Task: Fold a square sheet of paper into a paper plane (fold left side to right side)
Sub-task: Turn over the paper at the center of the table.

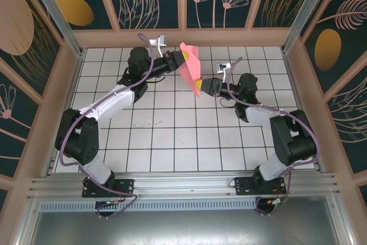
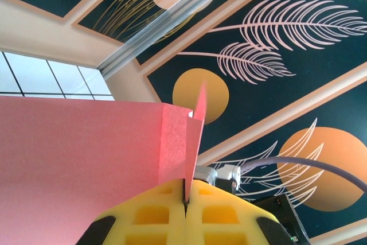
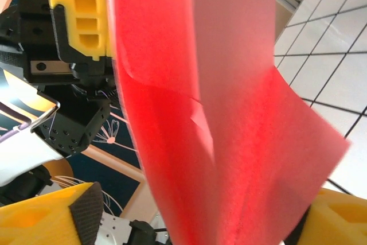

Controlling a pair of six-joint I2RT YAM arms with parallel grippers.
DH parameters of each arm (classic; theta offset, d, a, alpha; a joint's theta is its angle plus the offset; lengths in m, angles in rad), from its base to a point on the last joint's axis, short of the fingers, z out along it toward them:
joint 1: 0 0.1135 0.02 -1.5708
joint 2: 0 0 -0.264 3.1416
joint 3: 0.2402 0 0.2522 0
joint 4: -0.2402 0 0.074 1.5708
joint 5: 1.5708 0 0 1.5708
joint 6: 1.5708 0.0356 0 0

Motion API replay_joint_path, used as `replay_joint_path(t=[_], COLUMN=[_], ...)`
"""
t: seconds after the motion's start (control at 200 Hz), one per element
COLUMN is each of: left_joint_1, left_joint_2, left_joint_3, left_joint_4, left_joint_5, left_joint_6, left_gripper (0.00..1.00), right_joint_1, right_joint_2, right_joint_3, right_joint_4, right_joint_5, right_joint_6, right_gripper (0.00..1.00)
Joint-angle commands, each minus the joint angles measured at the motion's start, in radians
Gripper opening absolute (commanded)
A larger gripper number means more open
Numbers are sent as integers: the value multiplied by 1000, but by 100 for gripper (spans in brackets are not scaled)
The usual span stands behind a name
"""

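Pink paper plane (image 1: 191, 68) aloft; left claw (image 2: 184, 199) pinches its far end as anchor; right claw (image 1: 202, 86), jaws apart, straddles its near end, presumably to take hold.

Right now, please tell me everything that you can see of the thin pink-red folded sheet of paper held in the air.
The pink-red paper is matte and unmarked, folded, with creases and overlapping layers. It stands on edge in the air above the tiled table. The left gripper is shut on one edge; the right gripper stands open, one yellow finger on either side of its other end.
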Motion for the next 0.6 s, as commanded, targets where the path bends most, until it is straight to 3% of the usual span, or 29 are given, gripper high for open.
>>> replay_joint_path(t=[0.0,0.465,0.545,0.595], left_joint_1=[-3,-6,-5,-5], left_joint_2=[-5,25,29,25], left_joint_3=[-13,-26,-26,-22], left_joint_4=[64,74,67,43], left_joint_5=[33,44,44,38], left_joint_6=[-32,-48,-40,-21], left_gripper=[1,4,7,13], right_joint_1=[-10,-14,-14,-12], right_joint_2=[5,-24,-33,-41], right_joint_3=[36,89,94,101], right_joint_4=[38,-149,-189,-217], right_joint_5=[1,16,25,30], right_joint_6=[-11,-123,-148,-168], right_gripper=[72,30,23,20])
